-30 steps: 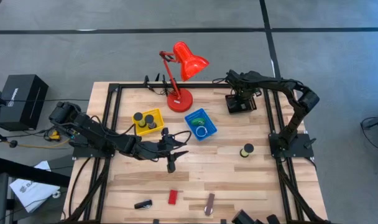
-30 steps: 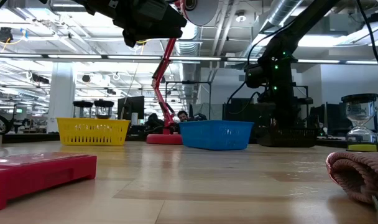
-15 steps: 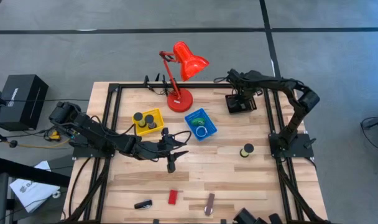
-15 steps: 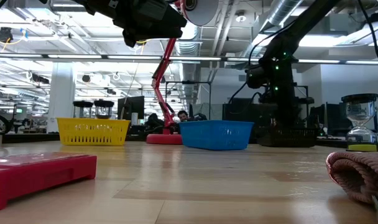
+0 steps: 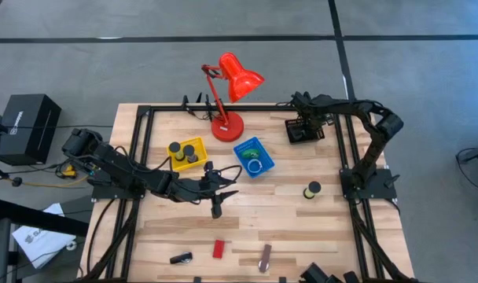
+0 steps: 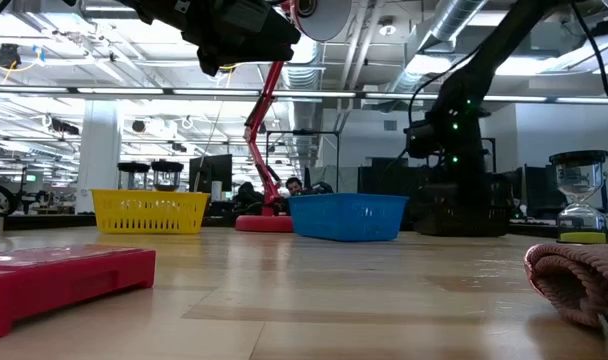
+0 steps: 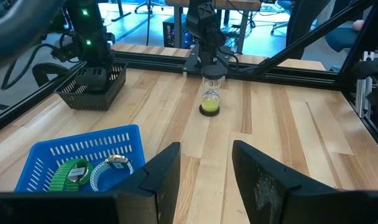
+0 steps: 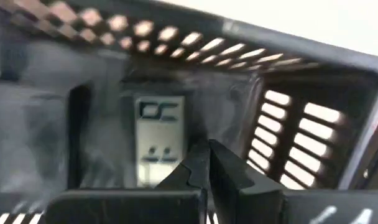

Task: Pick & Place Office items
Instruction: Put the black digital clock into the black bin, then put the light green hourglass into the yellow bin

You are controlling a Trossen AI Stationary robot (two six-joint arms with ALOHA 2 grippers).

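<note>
Leftovers first: left gripper [image 5: 216,206] hangs mid-table, half open, holding nothing, with the red block [image 5: 218,249] and brown-silver bar [image 5: 265,257] lying near the front edge. Right gripper [image 5: 302,126], pinched closed and empty, sits over the black tray [image 5: 304,135]; I'd lift straight up, clear of the mesh.

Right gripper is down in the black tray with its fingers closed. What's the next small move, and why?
Probably lift the right gripper straight up out of the black mesh tray. Its fingers are shut with nothing visible between them, and a black block lies on the tray floor just ahead, so the drop looks done. The left gripper hangs mid-table.
</note>
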